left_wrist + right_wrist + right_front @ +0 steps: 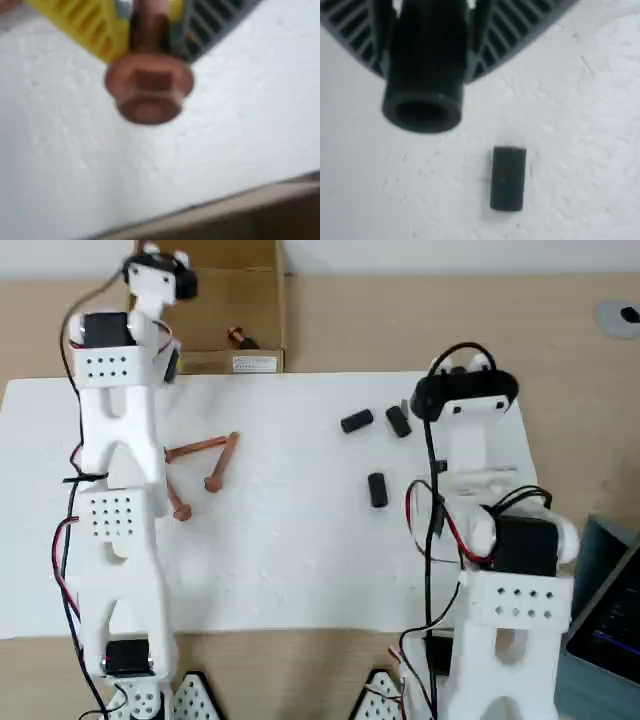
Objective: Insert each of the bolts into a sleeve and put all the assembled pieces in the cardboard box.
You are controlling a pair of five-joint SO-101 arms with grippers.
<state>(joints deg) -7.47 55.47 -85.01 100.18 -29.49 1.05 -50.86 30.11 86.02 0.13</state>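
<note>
Progress: one assembled piece (240,338) lies in the cardboard box (281,310); most pairings appear still to do.
Left gripper (150,27): clamped on a copper bolt (149,92), head outward, just outside the box's near wall.
Right gripper (427,35): closed around a black sleeve (422,100), bore facing out, well apart from the box.
Loose: three bolts (200,450) and spare sleeves (357,421) on the white sheet (300,560) in front of the box.

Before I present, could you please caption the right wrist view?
Right gripper grips a black sleeve; a second sleeve lies on the white mat.
</note>
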